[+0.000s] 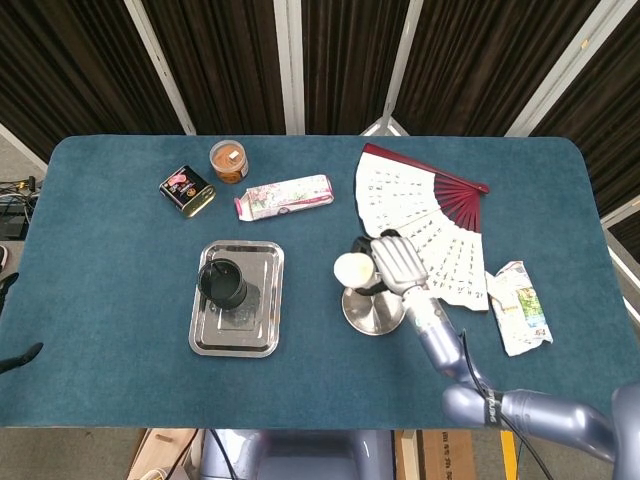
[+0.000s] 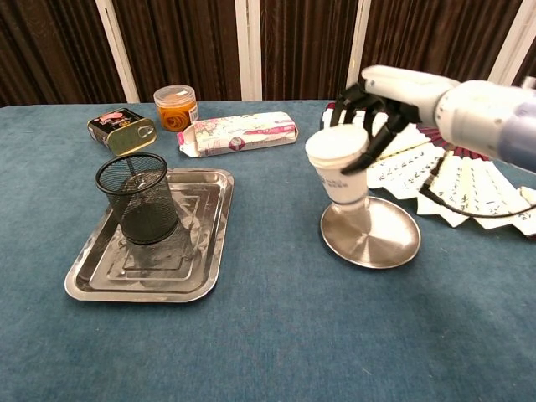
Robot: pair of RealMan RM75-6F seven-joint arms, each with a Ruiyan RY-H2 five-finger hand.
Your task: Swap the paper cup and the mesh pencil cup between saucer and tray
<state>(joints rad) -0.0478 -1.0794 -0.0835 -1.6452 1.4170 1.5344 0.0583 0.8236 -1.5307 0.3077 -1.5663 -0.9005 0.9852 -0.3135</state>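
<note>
Right hand carries the paper cup clear of the saucer

The right hand wraps its fingers around the upper part of the paper cup, holding it upright in the air above the left edge of the bare saucer. To do this well, keep the grip light so the thin wall does not buckle, and keep the cup level. The mesh pencil cup stands in the tray, so the paper cup likely needs a spot on the cloth first. The left hand is at the far left edge of the table.
</note>
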